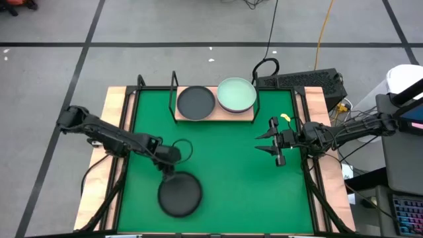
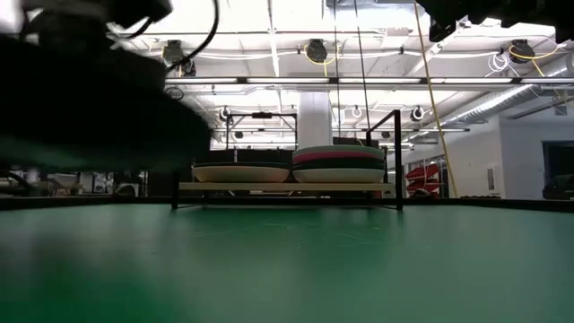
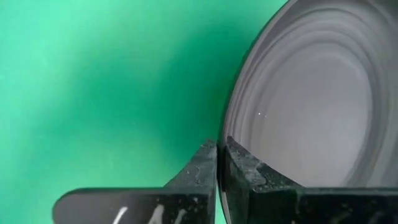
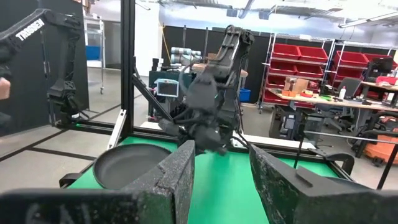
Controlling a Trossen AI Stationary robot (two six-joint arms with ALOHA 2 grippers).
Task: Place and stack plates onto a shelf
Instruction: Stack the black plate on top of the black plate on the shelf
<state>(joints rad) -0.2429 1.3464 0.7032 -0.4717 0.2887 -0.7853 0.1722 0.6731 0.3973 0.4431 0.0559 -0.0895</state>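
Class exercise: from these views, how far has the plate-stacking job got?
Done: the shelf holds a dark-topped stack and a mint-topped stack. In hand: the left gripper has shut on the rim of a dark plate. Left: shelving it. The right gripper waits open.

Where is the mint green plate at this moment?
In the high view the mint green plate tops the right-hand stack on the shelf, at the table's far edge, beside a dark plate.

a workshop: red parts bins, workbenches (ceiling ducts)
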